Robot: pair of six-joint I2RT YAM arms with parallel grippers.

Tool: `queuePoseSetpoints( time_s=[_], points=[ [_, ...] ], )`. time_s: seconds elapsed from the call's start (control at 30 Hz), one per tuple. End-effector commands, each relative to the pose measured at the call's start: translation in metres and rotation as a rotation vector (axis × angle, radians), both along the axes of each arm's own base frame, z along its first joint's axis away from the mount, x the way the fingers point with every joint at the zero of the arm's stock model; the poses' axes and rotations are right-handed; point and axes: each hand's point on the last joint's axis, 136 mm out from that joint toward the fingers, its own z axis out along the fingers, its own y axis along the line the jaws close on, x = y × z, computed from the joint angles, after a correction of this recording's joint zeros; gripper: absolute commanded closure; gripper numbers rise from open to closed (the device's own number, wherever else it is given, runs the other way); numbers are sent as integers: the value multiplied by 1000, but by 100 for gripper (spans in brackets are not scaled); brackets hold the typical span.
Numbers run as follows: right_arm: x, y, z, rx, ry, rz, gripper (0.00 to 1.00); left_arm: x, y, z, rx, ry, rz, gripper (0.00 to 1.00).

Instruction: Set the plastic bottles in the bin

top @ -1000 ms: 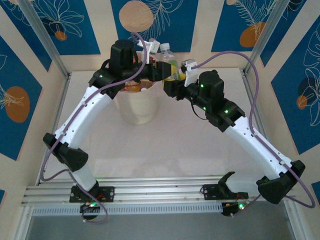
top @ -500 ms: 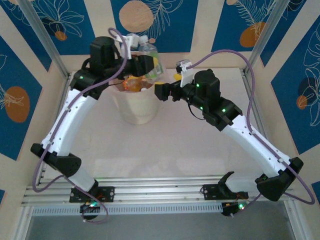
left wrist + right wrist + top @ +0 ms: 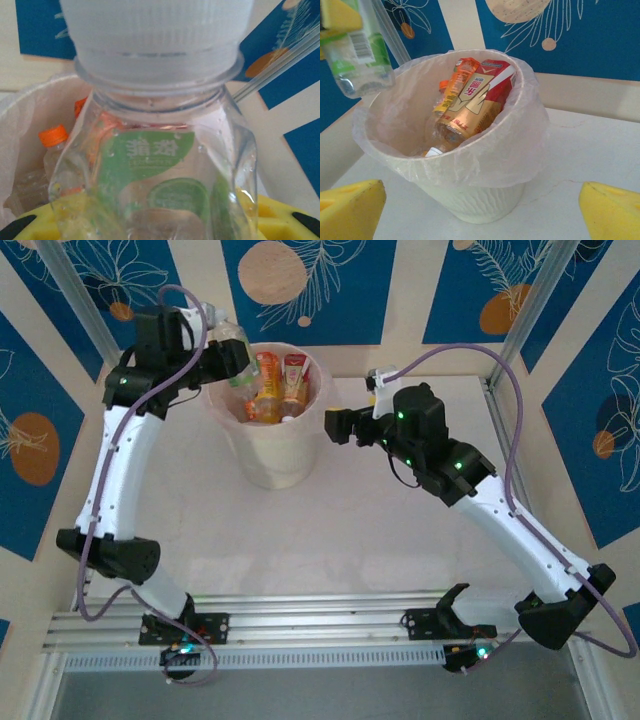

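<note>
Off to the bin's left, the left pincer (image 3: 232,358) is up above rim height, pinching a clear bottle (image 3: 160,165) with a green label and a white cap (image 3: 155,30). Its yellow pads (image 3: 282,217) press the bottle's body from either side. The clear bottle hangs in the air by the left edge of the bin (image 3: 270,460), higher than the rim. Whether it is fully over the opening or just outside it, I cannot tell.

The bin stands on the pale tabletop (image 3: 380,530), with a thin liner (image 3: 512,150) folded out over its rim. Several bottles lie inside it. An orange-labelled bottle (image 3: 456,82) leans nearly upright against the bin's far wall. A red-and-gold-labelled bottle (image 3: 482,97) is just right of it and touching it. Lower down, on the bin's left side, there is an orange-capped bottle (image 3: 52,136). More lie beneath these, too jumbled to tell apart.

To the bin's right, the right pincer (image 3: 330,426) is near the bin's right wall, apart from it and pointing towards it. Its jaws are spread wide with nothing between them. From its own camera the two yellow fingertips (image 3: 350,210) sit at the bottom corners, with the whole bin showing in the gap between them.
</note>
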Motion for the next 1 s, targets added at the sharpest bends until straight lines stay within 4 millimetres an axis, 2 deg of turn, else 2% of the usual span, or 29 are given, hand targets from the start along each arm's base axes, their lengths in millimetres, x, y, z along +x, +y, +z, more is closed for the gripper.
queuePoseSetpoints(
  time_s=[0.0,0.27,0.5,0.7,0.87,0.97],
  points=[
    [-2,-10,-3,0,7,-41,1,11,3,-14,32,42,0,60],
    [-1,-11,-13,-12,30,-55,1,24,8,-55,81,158,15,52],
    [3,-9,-19,-20,45,-61,1,23,6,-75,72,217,-1,41],
    [5,-8,-21,-24,52,-66,1,21,9,-83,80,236,8,33],
    [7,-6,-23,-27,57,-63,1,20,22,-79,121,217,62,23],
    [7,-5,-24,-28,58,-63,1,18,25,-76,138,208,76,21]
  ],
)
